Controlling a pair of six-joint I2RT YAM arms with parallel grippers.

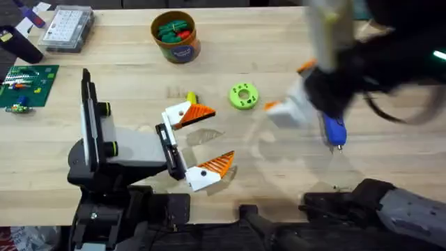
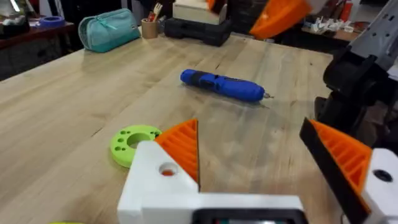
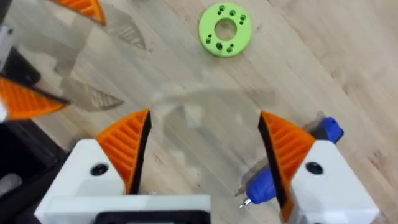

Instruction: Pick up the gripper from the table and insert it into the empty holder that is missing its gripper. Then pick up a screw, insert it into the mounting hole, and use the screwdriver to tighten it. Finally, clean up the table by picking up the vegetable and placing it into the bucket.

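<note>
Even, bright light from above falls on the pale wooden surface [image 1: 279, 174], which shows soft, short shadows and no hard glare. In the overhead view the right arm with its white, orange-padded tool [image 1: 293, 104] is smeared by motion blur, large and dark near the upper right corner. The lime-green ring-shaped mounting part [image 1: 243, 95] and the left arm's tool [image 1: 202, 143] stay sharp. The left wrist view is crisp on the bright blue pen-shaped screwdriver [image 2: 222, 86], while the room behind is dimmer and soft. In the right wrist view faint grey shadows lie on the wood.
</note>
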